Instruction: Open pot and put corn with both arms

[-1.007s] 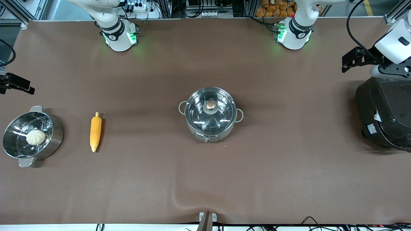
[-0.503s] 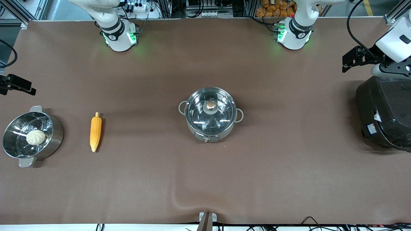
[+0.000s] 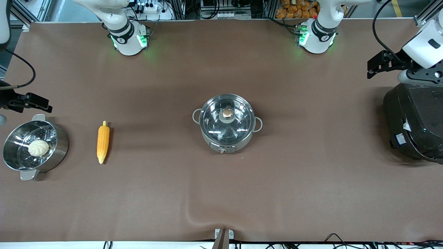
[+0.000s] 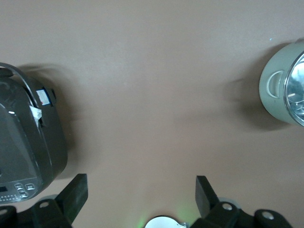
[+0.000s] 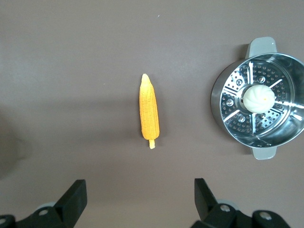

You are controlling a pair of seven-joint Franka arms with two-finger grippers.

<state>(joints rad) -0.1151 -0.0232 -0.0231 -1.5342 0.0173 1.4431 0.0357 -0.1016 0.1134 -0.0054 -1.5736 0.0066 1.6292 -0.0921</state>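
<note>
The steel pot (image 3: 226,136) stands at the table's middle with its glass lid (image 3: 238,122) on, copper knob (image 3: 227,113) up. Its edge shows in the left wrist view (image 4: 278,88). The corn (image 3: 103,141) lies on the table toward the right arm's end, beside the steamer pot; it also shows in the right wrist view (image 5: 149,110). My left gripper (image 4: 140,189) is open and empty, high over the table beside the black cooker. My right gripper (image 5: 140,192) is open and empty, high over the table by the corn and steamer pot.
A steel steamer pot (image 3: 60,145) with a white bun (image 3: 38,148) in it stands at the right arm's end, also in the right wrist view (image 5: 223,109). A large black cooker (image 3: 415,117) stands at the left arm's end, also in the left wrist view (image 4: 28,137).
The right arm's wrist has come farther in over the table, above the steamer pot. The left arm has barely shifted. Pot, lid and corn have not moved.
</note>
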